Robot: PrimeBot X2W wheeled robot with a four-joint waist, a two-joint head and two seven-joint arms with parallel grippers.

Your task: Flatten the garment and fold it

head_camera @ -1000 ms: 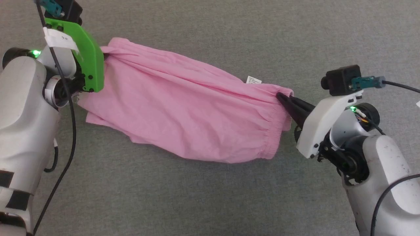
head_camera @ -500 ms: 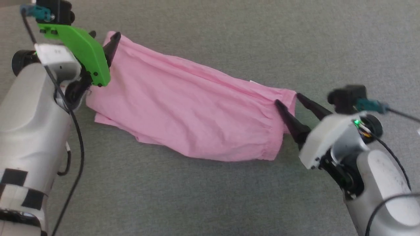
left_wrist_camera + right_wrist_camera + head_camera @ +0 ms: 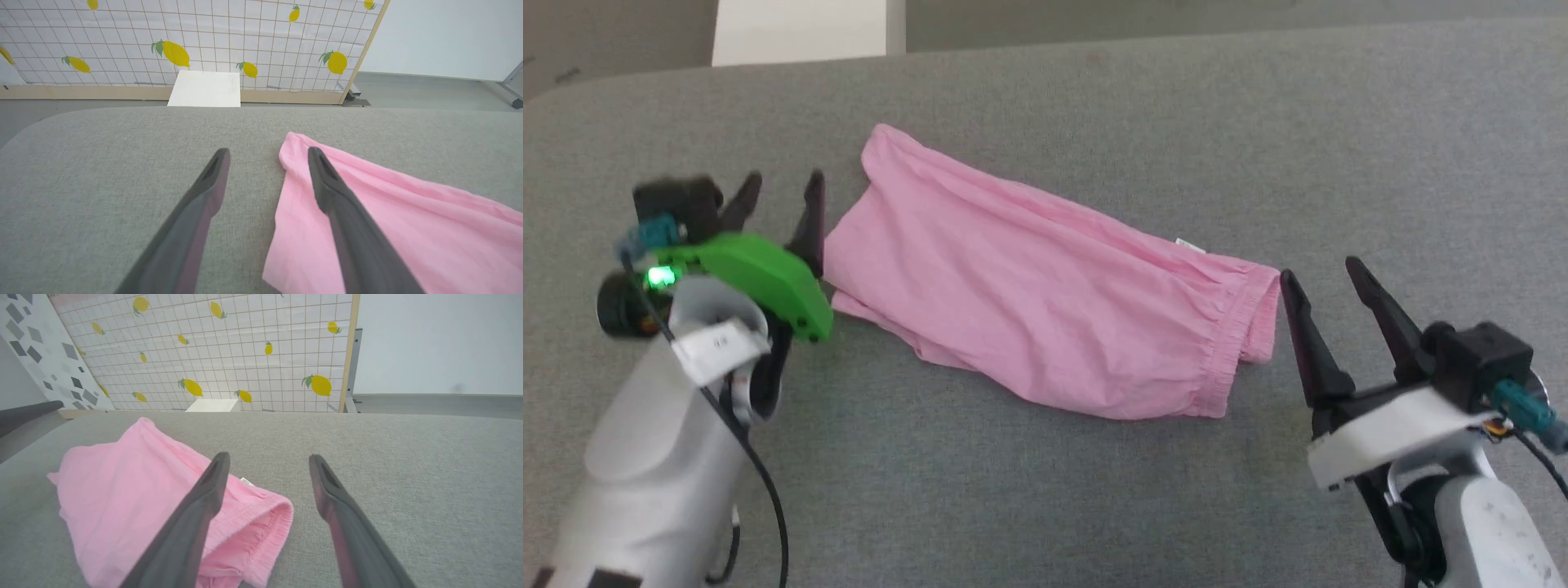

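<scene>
The pink garment (image 3: pixel 1045 318) lies spread across the grey surface, running from upper left to lower right, its gathered elastic band (image 3: pixel 1241 327) at the right end with a small white label (image 3: pixel 1188 243) on the far edge. My left gripper (image 3: pixel 784 181) stands open just left of the garment's left end; in the left wrist view one finger (image 3: pixel 335 192) hangs over the pink cloth (image 3: pixel 408 228). My right gripper (image 3: pixel 1323 273) is open beside the elastic band, holding nothing. The right wrist view has the band (image 3: pixel 265 535) under its left finger (image 3: pixel 204 498).
The grey padded surface (image 3: pixel 1094 490) extends widely around the garment. Beyond its far edge stand a lemon-patterned grid panel (image 3: pixel 204 36) and a white box (image 3: pixel 204 89) on the floor. The surface's rounded left corner (image 3: pixel 572 86) is near my left arm.
Both grippers have let go of the garment and pulled back from its ends with jaws open. The garment now lies flat. The head camera has tilted up, showing the far edge.
</scene>
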